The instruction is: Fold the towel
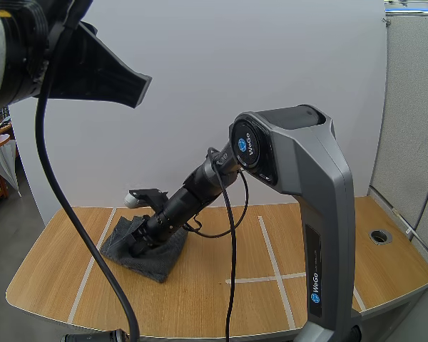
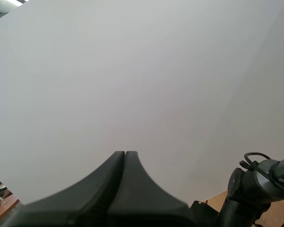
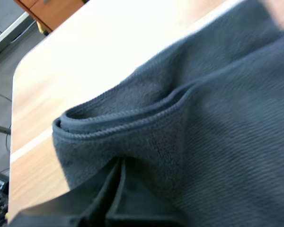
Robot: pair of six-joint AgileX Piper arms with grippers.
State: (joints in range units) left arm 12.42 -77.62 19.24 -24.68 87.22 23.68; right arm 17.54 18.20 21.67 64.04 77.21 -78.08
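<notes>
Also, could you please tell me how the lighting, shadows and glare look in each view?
High view: soft, even light, hardly any shadow around the dark grey terry towel on the light wooden table. Left wrist view: the black left pincer is a dark silhouette. Right wrist view: the table glares pale beside the towel; the right pincer sits in shade.

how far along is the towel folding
The towel lies doubled on the table, hemmed edges stacked. The right gripper, fingers together, is down at its folded edge; the left gripper is raised, shut on nothing. Left: perhaps another fold, then withdrawing.
</notes>
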